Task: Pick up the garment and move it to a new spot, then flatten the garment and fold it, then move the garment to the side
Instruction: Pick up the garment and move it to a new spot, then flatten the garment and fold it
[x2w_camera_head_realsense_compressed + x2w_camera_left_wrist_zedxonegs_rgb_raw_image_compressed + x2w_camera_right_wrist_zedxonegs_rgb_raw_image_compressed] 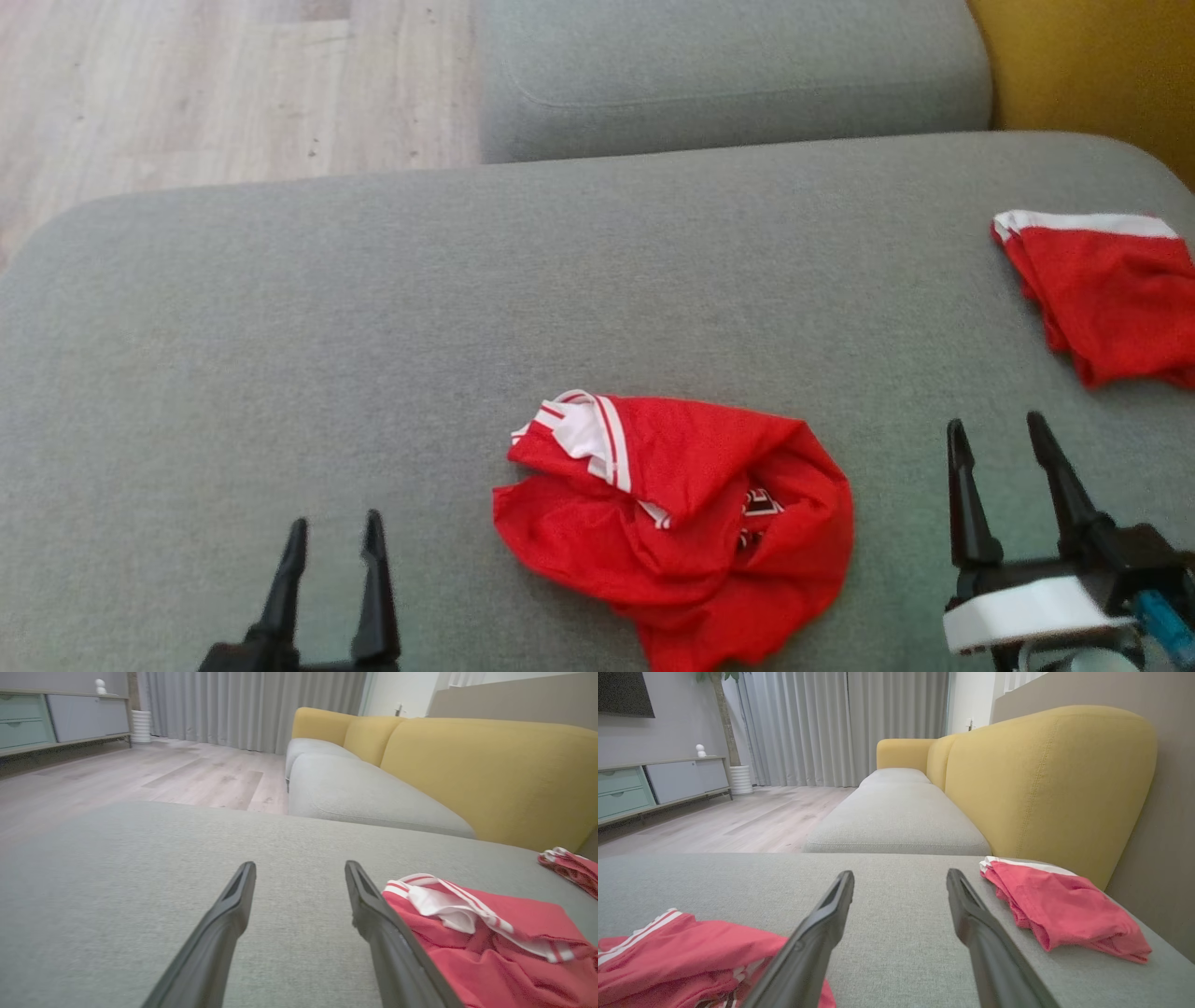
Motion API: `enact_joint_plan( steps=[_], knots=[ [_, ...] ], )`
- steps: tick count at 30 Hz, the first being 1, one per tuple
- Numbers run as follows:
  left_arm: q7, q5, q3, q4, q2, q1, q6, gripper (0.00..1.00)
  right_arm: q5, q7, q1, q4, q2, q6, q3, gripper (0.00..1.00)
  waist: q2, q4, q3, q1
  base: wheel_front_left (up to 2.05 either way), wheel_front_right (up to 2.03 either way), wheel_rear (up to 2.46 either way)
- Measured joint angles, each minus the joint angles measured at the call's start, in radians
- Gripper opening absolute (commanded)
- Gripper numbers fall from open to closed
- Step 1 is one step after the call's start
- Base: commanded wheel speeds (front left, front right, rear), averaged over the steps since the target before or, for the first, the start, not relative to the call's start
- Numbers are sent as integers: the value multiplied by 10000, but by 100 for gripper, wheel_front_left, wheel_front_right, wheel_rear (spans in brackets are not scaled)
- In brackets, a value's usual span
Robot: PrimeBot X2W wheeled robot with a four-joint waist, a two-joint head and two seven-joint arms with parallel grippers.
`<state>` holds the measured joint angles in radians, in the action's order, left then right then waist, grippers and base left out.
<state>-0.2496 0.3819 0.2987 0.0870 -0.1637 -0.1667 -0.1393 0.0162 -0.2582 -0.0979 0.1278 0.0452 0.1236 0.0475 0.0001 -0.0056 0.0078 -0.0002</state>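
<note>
A crumpled red garment [681,523] with white striped trim lies in a heap on the grey sofa cushion [373,327], near its front edge. It also lies at the lower right of the left wrist view [490,942] and the lower left of the right wrist view [686,956]. My left gripper [336,537] stands open to the garment's left, apart from it, with nothing between its fingers [233,914]. To the right of the heap my right gripper [997,439] is open too and holds nothing [900,879].
A second red garment [1106,299], folded, with a white band, rests at the cushion's far right [1064,905]. Beyond is another grey seat cushion [728,75], a yellow backrest [1041,784] on the right, and wooden floor [187,84] at the far left.
</note>
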Motion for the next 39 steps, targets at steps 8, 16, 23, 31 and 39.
enact_joint_plan(
  steps=[8,16,23,31,39],
  knots=[
    [-10,-876,-1471,-203,723,-260,1221,100,316,2,-414,663,-8,0,-6,100,0,196,-213,0,0,0,0],
    [-25,-1296,-2059,13,1032,-271,1824,100,384,2,-510,775,-10,0,-109,100,0,142,-171,1,0,0,0],
    [-27,-1369,-2008,228,1080,-243,2119,100,382,2,-496,784,-10,0,-121,100,0,69,-72,1,0,0,0],
    [1035,537,612,1444,1108,2111,2243,100,366,2,-220,794,-12,0,-376,100,0,-149,170,2,0,0,0],
    [3007,2568,2585,2867,1133,4133,1379,100,368,2,-103,802,-12,0,-663,100,0,-488,503,3,0,0,0]
  ],
)
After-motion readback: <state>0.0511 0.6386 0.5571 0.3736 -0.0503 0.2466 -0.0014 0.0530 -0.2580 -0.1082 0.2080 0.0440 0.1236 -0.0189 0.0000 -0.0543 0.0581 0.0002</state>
